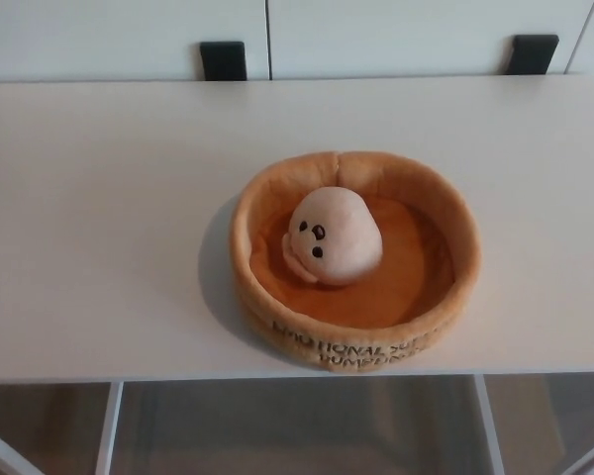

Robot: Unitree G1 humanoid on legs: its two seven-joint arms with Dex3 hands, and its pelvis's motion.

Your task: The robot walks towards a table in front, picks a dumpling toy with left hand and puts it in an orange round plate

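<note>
1. The pale pink, rounded plush dumpling toy [333, 238] with a small dark-eyed face sits inside the orange, round, soft-walled fabric plate [453, 287], a little left of its middle, resting on the plate's floor.
2. The plate stands on the white flat-topped desk [99, 218], near the desk's front edge, with dark lettering along its front wall.
3. Neither the left hand nor the right hand shows anywhere from where I stand, so I cannot tell whether either is spread or closed.
4. Nothing touches the toy; it lies free, tipped on its side.
5. By my reckoning the placing is done: toy in plate, with nothing left but perhaps the arms settling out of sight.
</note>
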